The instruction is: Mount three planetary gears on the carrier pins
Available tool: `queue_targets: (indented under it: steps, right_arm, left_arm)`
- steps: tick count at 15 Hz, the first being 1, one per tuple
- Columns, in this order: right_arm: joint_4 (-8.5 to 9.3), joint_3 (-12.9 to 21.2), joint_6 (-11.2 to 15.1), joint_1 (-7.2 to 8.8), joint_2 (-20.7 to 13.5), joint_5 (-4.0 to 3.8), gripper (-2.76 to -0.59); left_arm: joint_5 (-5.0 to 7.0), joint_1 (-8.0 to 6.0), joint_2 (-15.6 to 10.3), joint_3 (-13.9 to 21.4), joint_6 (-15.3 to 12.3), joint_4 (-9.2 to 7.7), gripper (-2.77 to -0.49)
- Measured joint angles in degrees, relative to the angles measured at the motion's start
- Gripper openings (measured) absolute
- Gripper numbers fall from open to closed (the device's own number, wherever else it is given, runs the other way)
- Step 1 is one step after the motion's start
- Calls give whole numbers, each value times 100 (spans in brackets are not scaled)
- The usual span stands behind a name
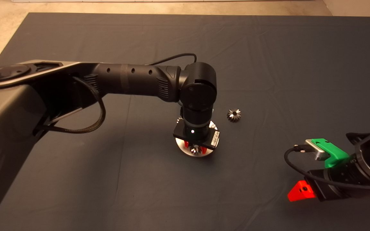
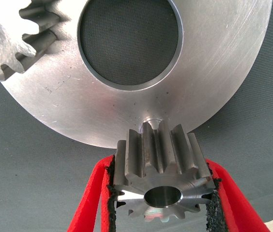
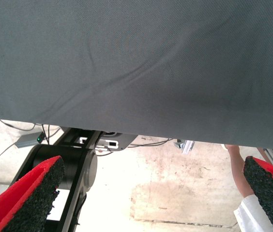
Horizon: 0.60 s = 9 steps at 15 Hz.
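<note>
Three gears are to go on; one [image 2: 161,169] is pinched between the pads of the left tool [image 2: 161,203] and sits at the disc's [image 2: 214,82] near rim, right over a pin [image 2: 151,119] whose tip just shows beyond the teeth. Whether its bore has caught the pin, or the gear only hovers above it, I cannot tell. A second gear [image 2: 3,43] appears already seated at another spot on the rim. The third [image 1: 233,115] lies loose on the mat [image 1: 268,64] near the disc, toward the right.

So the second gear of three seems to be the step in hand. In the head view the left tool [image 1: 195,147] points straight down over the disc [image 1: 185,150], the arm [image 1: 133,80] reaching in from the left.

Next, I judge, the bore must line up squarely with the pin and the gear go straight down until it rests flat; only then should the fingers let go. Any tilt would likely jam it.

The right tool [image 3: 151,193] waits at the lower right edge of the table, spread wide and holding nothing.
</note>
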Motion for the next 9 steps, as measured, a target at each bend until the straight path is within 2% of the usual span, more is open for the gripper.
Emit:
queue_targets:
  steps: [9]
  right_arm:
    - [-2,0,0,0,0,0,-60]
  left_arm:
    - [16,34,0,0,25,28,-241]
